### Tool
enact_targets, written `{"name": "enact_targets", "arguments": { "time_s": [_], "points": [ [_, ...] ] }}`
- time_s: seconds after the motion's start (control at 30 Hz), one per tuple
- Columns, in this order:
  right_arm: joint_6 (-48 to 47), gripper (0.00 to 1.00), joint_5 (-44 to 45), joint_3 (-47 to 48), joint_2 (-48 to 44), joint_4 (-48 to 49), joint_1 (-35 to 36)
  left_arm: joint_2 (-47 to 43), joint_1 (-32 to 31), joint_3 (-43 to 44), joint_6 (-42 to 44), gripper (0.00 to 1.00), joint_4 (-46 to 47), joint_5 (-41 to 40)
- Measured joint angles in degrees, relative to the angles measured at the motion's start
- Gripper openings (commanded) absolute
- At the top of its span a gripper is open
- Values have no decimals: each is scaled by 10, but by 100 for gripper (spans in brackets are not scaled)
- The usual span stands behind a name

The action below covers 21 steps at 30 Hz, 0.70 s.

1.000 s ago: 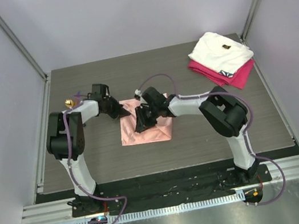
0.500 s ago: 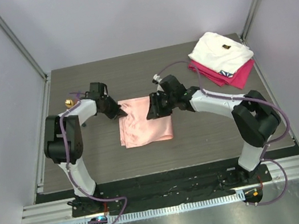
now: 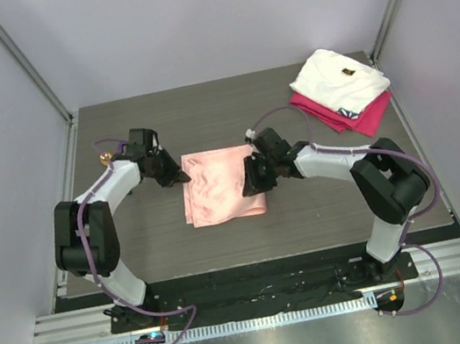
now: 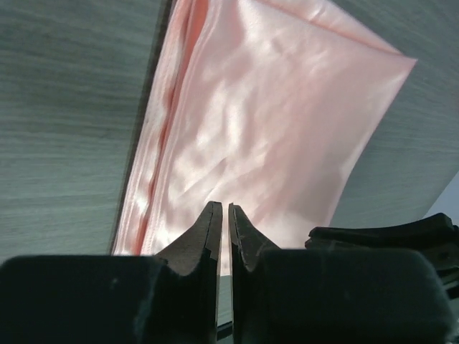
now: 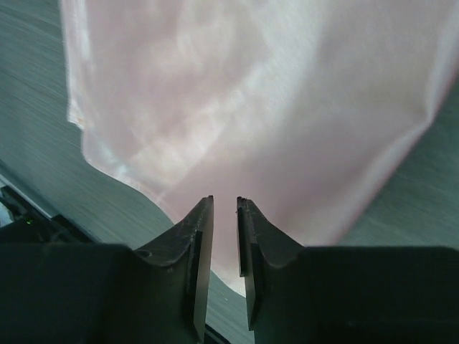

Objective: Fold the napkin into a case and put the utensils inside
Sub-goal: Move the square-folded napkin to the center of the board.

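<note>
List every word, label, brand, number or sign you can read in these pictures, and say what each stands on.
No text can be read in any view.
The folded white cloth carries a small dark tag, too small to read.
The napkin is plain, with no marks.

A robot lab cell: plain pale walls (image 3: 213,23), metal frame posts (image 3: 23,61), two arms (image 3: 91,241) bolted beside a table (image 3: 201,106).

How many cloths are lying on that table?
3: a shiny salmon-pink napkin in the middle; a folded white cloth atop a folded magenta cloth in the far right corner.
</note>
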Motion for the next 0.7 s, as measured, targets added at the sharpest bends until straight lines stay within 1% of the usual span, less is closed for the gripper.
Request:
{"name": "enact_targets", "arguments": {
  "time_s": [0.1,0.23,0.37,0.43,0.5,0.57,0.6,0.67,0.7],
  "points": [
    [7,24,1,-58,-12,9,0,-6,0,-34,2,13,0,0],
    [15,23,0,-113,-30,28,-12,-35,0,-70,4,20,-20,-1],
    [-1,23,22,-147,-68,19,-48,-87,0,-65,17,20,-37,1],
    [-22,24,51,-139,-71,-1,-58,-100,0,-57,24,15,-41,3],
    [-50,26,106,-116,-72,-36,-63,-103,0,-52,30,11,-41,7],
    [-73,31,156,-91,-72,-71,-65,-102,-3,-52,32,10,-45,11],
    [-84,35,177,-75,-72,-89,-65,-101,-5,-52,32,9,-47,11],
    [-99,38,203,-45,-72,-111,-65,-98,-15,-52,33,8,-47,9],
    [-105,42,212,-27,-73,-124,-63,-96,-24,-52,32,8,-47,7]
  ]
}}
